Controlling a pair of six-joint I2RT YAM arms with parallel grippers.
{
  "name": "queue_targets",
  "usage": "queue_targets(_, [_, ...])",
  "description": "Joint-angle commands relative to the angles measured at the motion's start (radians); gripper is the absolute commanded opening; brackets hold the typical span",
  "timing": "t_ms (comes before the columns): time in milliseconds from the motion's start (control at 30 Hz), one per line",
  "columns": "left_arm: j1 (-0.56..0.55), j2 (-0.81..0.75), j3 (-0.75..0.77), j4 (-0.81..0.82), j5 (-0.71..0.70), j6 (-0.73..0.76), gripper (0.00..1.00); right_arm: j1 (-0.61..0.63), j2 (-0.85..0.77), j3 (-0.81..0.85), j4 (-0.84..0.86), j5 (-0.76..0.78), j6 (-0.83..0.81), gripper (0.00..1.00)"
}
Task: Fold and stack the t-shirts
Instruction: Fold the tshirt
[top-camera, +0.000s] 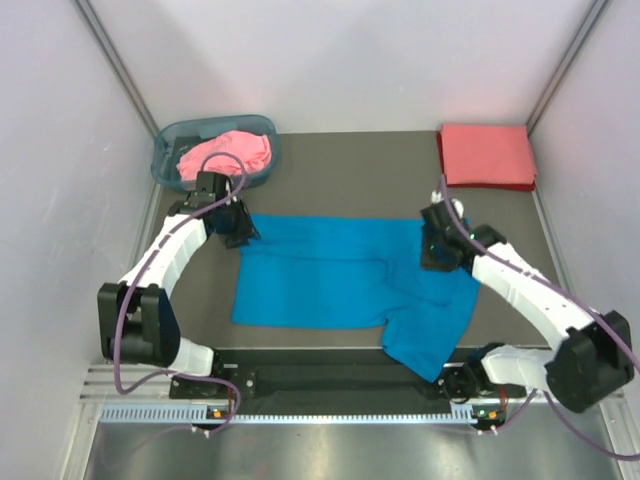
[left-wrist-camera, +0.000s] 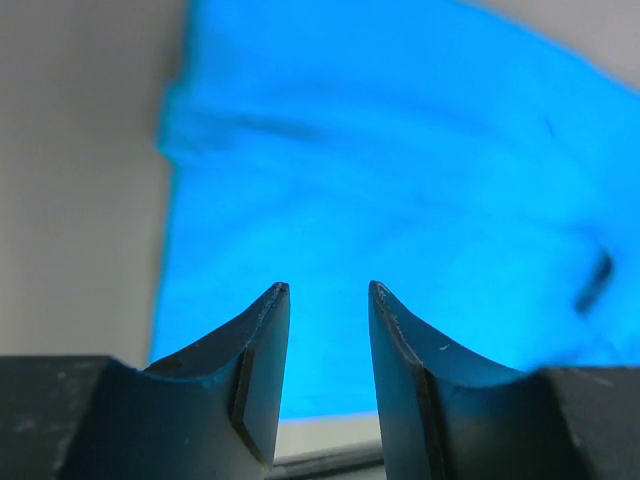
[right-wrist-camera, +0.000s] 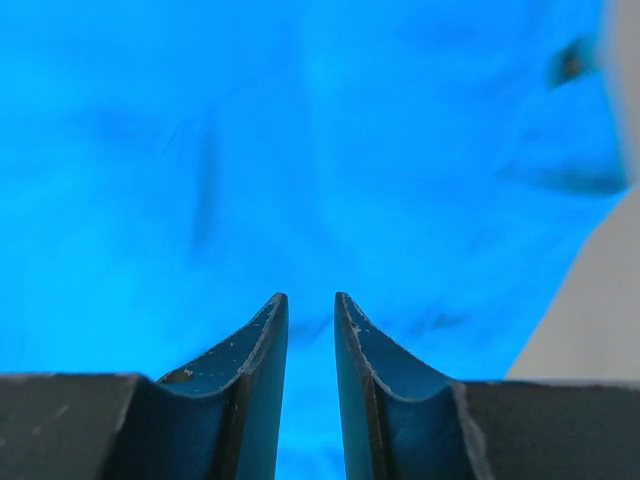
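L gripper (left-wrist-camera: 328, 300), R gripper (right-wrist-camera: 310, 305) over blue t-shirt's (top-camera: 330, 275) far corners: fingers stood parted, empty | risk: bunched near-right sleeve (top-camera: 430, 335) could've skewed fold

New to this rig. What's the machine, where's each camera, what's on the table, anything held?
Two robot arms, bolted at the near edge of a table, each end in a two-finger gripper. One camera looks down from above and behind them; one on each wrist looks past that arm's own fingers. A blue t-shirt lies spread on the table, a red t-shirt sits folded at the far right corner, a pink t-shirt lies crumpled in a plastic basket far left. The left gripper and right gripper are near the blue shirt's far corners, jaws parted, nothing visibly gripped.
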Motion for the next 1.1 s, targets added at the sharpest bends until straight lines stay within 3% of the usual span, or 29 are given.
queue_targets(0, [0.003,-0.056,-0.091,0.072,0.205,-0.025,0.43,0.202,-0.08,-0.079,-0.178,0.075,0.174,0.26])
queue_targets(67, [0.003,-0.086,-0.116,0.103,0.253,-0.042,0.43,0.304,-0.135,-0.148,-0.2,0.073,0.259,0.26])
queue_targets(133, [0.003,-0.1,-0.138,0.118,0.267,-0.048,0.43,0.467,-0.178,-0.19,-0.2,0.058,0.35,0.28])
queue_targets(167, [0.001,-0.105,-0.157,0.127,0.28,-0.056,0.43,0.601,-0.189,-0.251,-0.223,0.076,0.511,0.29])
queue_targets(200, [0.001,-0.105,-0.158,0.127,0.281,-0.06,0.43,0.637,-0.189,-0.251,-0.226,0.077,0.513,0.29])
queue_targets(433, [0.003,-0.132,-0.181,0.154,0.314,-0.054,0.42,0.972,0.038,-0.186,-0.299,0.121,0.66,0.36])
queue_targets(700, [0.003,-0.14,-0.182,0.149,0.305,-0.043,0.42,1.087,0.176,-0.141,-0.261,0.087,0.594,0.37])
queue_targets(1067, [0.004,-0.152,-0.19,0.15,0.253,-0.053,0.42,1.092,0.089,-0.254,-0.254,0.078,0.603,0.36])
